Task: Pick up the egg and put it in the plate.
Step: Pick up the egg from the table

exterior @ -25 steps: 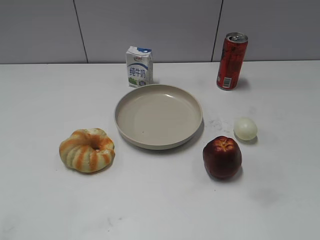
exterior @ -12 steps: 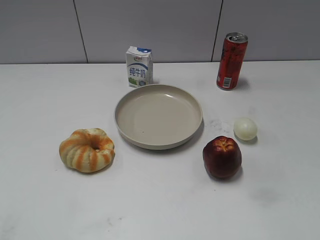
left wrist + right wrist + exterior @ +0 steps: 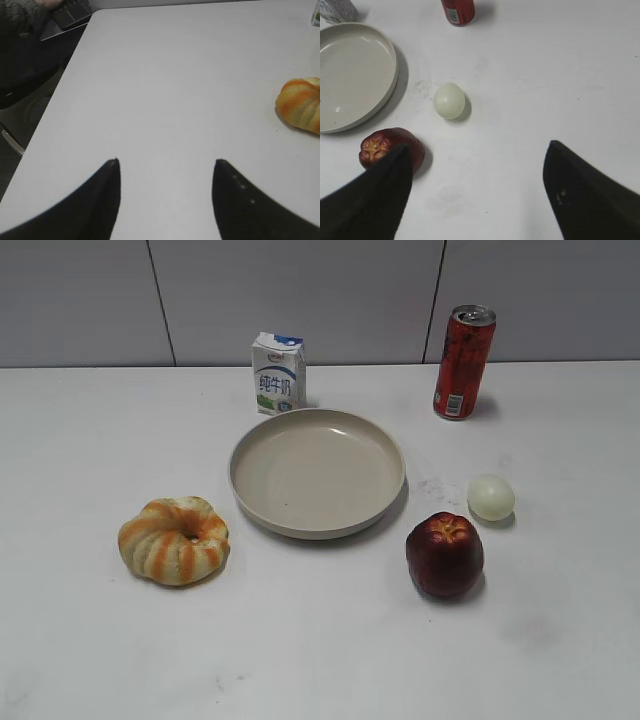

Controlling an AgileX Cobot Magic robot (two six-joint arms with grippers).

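Nothing of the task is done yet, judging from how things lie: the small smooth cream-white egg (image 3: 491, 497) sits on the white bench (image 3: 320, 640), untouched, and the large round shallow beige plate (image 3: 317, 472) is bare. Reaching, gripping, lifting and setting down are all left.

Taken from left to right in the exterior view, there is one orange-striped ring-shaped bread (image 3: 174, 540) at about eight o'clock from the plate, one small white-and-blue milk carton (image 3: 278, 373) at about eleven o'clock from it, then the one plate itself, one dark red apple (image 3: 444, 554) at about four o'clock, one tall red drink can (image 3: 463, 362) at about two o'clock, and the one egg at about three o'clock, near the rim but apart from it, and just beyond the apple.

The left gripper (image 3: 166, 165) hovers over bare bench with its fingers spread wide and holding nothing; only the bread shows at its right edge. The right gripper (image 3: 479, 149) also has its fingers wide and empty, with the egg lying ahead of them at about eleven o'clock.
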